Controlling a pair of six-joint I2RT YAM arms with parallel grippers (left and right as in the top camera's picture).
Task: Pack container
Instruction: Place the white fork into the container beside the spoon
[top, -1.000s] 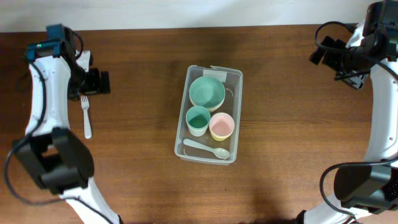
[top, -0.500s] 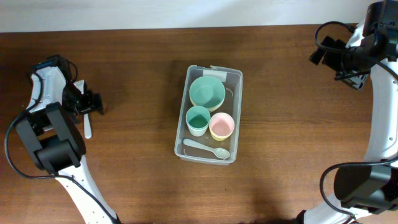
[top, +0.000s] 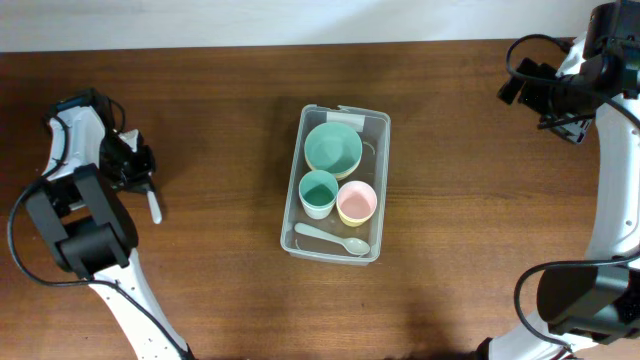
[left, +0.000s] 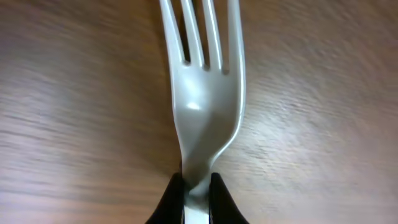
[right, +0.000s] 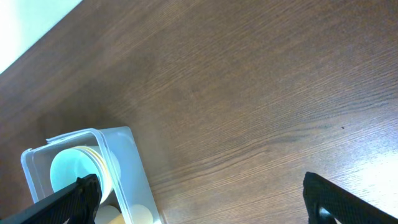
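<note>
The clear plastic container (top: 384, 190) stands mid-table, holding a green bowl (top: 333, 147), a green cup (top: 319, 192), a pink cup (top: 356, 203) and a pale spoon (top: 332, 239). At the far left, my left gripper (top: 138, 178) is shut on a white plastic fork (top: 153, 206) lying on the wood. The left wrist view shows the fork (left: 202, 93) pinched at its neck between the black fingertips of the gripper (left: 198, 193), tines pointing away. My right gripper (right: 205, 205) hangs open and empty at the far right, the container well off to its left.
The brown wooden table (top: 220, 270) runs to a pale wall along the back edge. The right arm (top: 600, 160) reaches down the right side, the left arm (top: 75, 220) down the left side.
My left gripper came down over the fork and shut on its neck; the fork's handle has swung slightly to the right. The right arm has not moved.
</note>
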